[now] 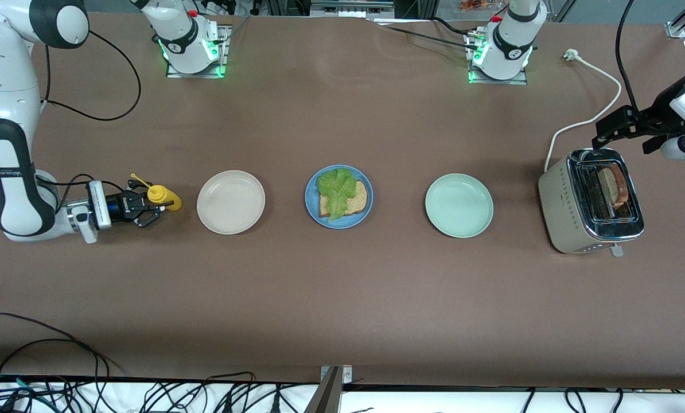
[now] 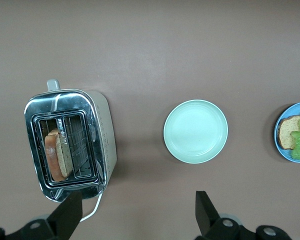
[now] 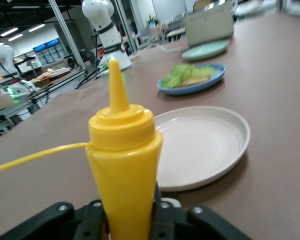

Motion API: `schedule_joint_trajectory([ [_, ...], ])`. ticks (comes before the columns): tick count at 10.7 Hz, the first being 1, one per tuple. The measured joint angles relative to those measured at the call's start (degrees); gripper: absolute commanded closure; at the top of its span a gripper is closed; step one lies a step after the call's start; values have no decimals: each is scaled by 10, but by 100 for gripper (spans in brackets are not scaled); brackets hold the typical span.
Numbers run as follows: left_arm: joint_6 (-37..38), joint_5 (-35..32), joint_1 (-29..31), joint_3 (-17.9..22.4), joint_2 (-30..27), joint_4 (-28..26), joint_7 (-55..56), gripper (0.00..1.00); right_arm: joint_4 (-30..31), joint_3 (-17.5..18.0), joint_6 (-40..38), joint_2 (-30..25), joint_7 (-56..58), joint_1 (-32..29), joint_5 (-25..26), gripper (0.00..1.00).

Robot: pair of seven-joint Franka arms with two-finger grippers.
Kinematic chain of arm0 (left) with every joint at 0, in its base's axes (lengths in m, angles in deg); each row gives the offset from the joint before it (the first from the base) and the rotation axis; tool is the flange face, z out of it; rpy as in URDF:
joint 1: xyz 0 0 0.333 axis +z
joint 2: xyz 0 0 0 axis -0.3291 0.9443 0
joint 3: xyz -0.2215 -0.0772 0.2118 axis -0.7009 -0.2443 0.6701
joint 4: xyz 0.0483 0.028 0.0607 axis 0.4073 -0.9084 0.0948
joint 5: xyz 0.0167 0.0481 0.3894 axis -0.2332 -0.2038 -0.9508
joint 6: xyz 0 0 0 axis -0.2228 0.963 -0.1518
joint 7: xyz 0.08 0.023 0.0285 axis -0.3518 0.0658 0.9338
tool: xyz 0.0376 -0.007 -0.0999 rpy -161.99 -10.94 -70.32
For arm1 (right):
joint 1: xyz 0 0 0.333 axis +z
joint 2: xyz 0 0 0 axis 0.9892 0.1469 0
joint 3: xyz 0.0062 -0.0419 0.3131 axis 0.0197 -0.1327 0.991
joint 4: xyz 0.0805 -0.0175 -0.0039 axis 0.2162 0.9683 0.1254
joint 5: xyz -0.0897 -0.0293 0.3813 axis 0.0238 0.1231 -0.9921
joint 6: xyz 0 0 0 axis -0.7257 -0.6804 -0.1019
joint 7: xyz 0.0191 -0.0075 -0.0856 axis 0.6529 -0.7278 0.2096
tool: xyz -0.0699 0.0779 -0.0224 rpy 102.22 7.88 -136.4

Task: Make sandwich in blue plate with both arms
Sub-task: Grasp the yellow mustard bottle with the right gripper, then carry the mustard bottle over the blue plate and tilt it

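Note:
The blue plate (image 1: 311,202) sits mid-table with one bread slice (image 1: 358,201) and a green lettuce leaf (image 1: 335,189) on top of it; part of it shows in the left wrist view (image 2: 279,142). A second bread slice (image 1: 613,184) stands in the toaster (image 1: 566,209), also in the left wrist view (image 2: 57,152). My left gripper (image 1: 609,129) hangs open and empty over the table by the toaster's cord side, fingers (image 2: 70,212) wide apart. My right gripper (image 1: 147,207) is shut on a yellow squeeze bottle (image 1: 163,197) beside the cream plate; the bottle (image 3: 124,165) fills the right wrist view.
A cream-white plate (image 1: 230,202) and a pale green plate (image 1: 459,205) flank the blue plate, both bare. The toaster's white cord (image 1: 598,112) runs toward the left arm's base. Black cables hang along the table's front edge (image 1: 61,350).

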Motion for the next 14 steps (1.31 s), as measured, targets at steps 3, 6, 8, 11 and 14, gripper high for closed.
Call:
schedule_joint_trajectory([
  [3,-2,0,0,0,-1,-1,0,0,-2,12,19,-39,-187,47,44,86],
  [6,-4,0,8,0,-15,0,0,0,-8,16,63,-121,-384,116,137,86],
  [8,-4,0,16,1,-21,0,0,0,-7,20,100,-156,-495,170,187,86],
  [11,-4,0,16,-1,-24,-1,0,0,-52,32,134,-160,-628,274,302,86],
  [14,-4,0,14,-2,-24,-7,-1,0,-87,35,135,-160,-786,403,469,86],
])
